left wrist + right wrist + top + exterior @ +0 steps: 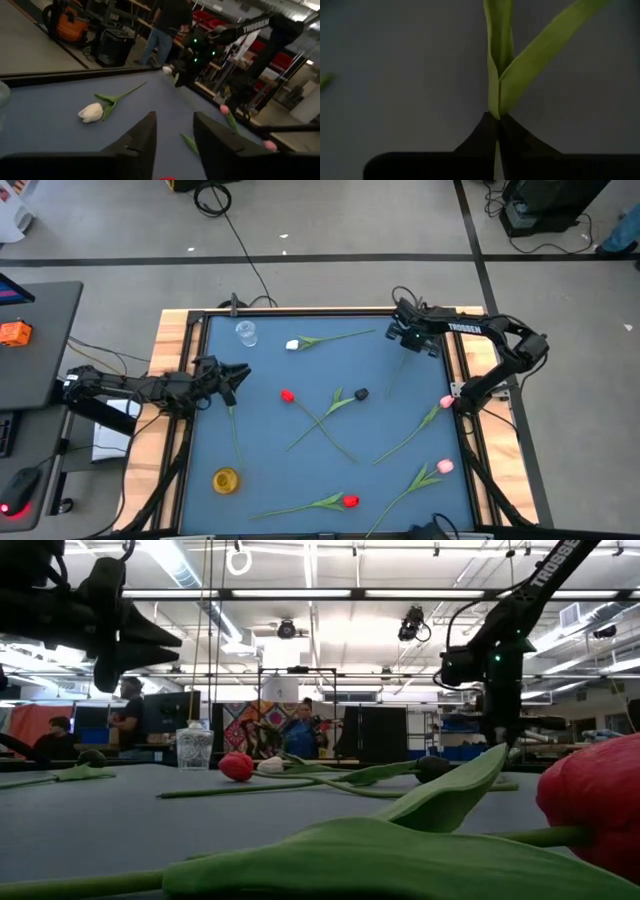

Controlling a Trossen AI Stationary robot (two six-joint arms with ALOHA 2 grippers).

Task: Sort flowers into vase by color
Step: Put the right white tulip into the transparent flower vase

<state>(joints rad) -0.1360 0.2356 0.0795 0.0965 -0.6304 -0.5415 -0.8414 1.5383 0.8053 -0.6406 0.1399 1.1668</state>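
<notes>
Overhead view faces down; low view sits at mat (330, 470) level; both share it.

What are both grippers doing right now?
Left gripper: open, holding nothing.
Right gripper: shut on a green flower stem.

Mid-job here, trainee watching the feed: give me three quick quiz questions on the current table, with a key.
1. True or false: the right gripper is shut on a green stem.
2. Which vessel stands nearer the left gripper: (a) the clear glass or (b) the yellow vase?
3. What colour is the tulip head lying just beside the clear glass?

Key:
1. True: the right wrist view shows the fingers pinched on the stem below its leaves.
2. (a), the clear glass.
3. White.
</notes>
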